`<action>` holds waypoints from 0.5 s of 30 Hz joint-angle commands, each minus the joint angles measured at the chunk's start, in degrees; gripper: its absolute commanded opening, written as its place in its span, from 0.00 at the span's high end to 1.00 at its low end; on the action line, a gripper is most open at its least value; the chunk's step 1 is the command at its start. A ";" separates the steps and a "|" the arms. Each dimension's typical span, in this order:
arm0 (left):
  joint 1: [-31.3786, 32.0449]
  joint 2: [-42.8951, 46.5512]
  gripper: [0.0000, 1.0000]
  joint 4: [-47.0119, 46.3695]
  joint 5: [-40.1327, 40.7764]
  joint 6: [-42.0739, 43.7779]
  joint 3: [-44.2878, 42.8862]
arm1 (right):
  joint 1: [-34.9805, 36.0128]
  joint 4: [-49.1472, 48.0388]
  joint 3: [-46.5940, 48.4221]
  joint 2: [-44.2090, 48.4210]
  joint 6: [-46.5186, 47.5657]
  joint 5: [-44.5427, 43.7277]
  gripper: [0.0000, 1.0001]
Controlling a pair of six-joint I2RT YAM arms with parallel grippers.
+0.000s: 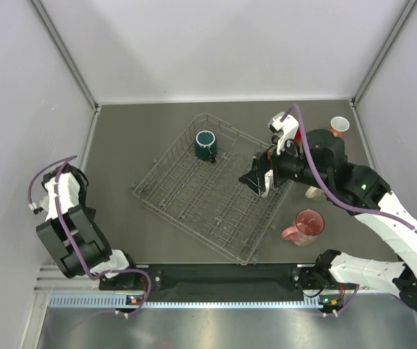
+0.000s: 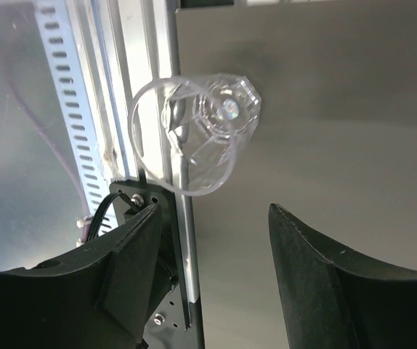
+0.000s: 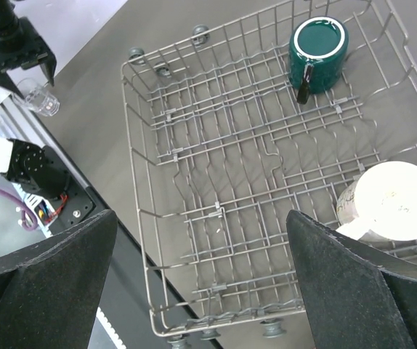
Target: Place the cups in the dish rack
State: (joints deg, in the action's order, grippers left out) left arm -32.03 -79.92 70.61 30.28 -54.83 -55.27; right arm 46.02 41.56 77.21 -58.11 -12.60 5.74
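Note:
The dish rack lies at an angle mid-table, with a dark teal mug upside down in its far corner. My right gripper hovers open and empty over the rack's right side. In the right wrist view the rack is below it, the teal mug is ahead, and a cream mug sits over the wires at the right. My left gripper is open, with a clear glass mug upright just ahead, apart from it. A translucent pink mug and a small salmon cup stand right of the rack.
The metal rail at the table's near edge runs beside the clear glass mug. The left arm is folded at the left wall. Grey walls enclose the table on three sides. A red shape shows behind my right arm.

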 commanded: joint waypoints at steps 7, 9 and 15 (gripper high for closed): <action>-0.66 -4.10 0.35 -4.69 2.24 5.26 -3.53 | 1.44 -3.06 0.92 0.89 1.17 0.94 0.00; -0.75 -5.33 0.35 -5.13 2.50 6.13 -3.88 | 1.44 -3.15 1.19 0.71 1.35 0.85 0.01; -1.01 -6.65 0.38 -6.62 2.85 7.80 -3.97 | 1.44 -2.98 1.45 0.28 1.44 0.50 0.00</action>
State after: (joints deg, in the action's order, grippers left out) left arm -32.32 -86.26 65.87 31.40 -48.95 -57.45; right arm 46.44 41.50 77.21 -58.13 -11.99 6.13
